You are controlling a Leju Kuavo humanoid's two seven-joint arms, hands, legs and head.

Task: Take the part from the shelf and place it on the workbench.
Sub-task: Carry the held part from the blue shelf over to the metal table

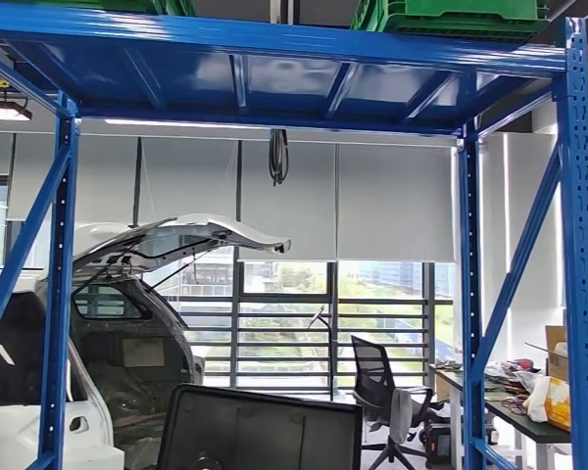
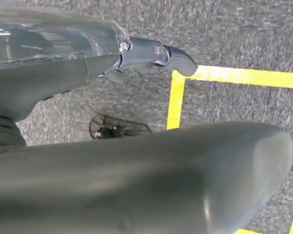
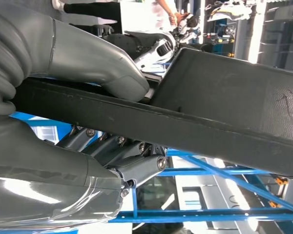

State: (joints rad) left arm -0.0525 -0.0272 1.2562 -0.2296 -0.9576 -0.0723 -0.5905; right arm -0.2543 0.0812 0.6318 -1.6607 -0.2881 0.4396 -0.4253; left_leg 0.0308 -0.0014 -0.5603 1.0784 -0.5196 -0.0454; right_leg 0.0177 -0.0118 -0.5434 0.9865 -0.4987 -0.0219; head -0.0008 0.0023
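The part is a large flat black panel [image 1: 262,431] rising into the bottom middle of the head view, in front of the blue shelf frame [image 1: 58,294]. In the right wrist view my right hand [image 3: 100,156] grips the panel's [image 3: 219,97] edge, with the thick thumb [image 3: 100,63] on one face and the dark fingers [image 3: 137,163] on the other. My left hand [image 2: 100,161] hangs over grey carpet with its fingers close together and slightly curled, holding nothing.
Blue shelf posts [image 1: 579,245] stand at both sides, with green crates [image 1: 454,15] on the deck overhead. Behind are a white car with its hatch raised [image 1: 128,323], an office chair [image 1: 379,392] and a cluttered table [image 1: 527,411] at right. Yellow floor tape [image 2: 176,97] lies under my left hand.
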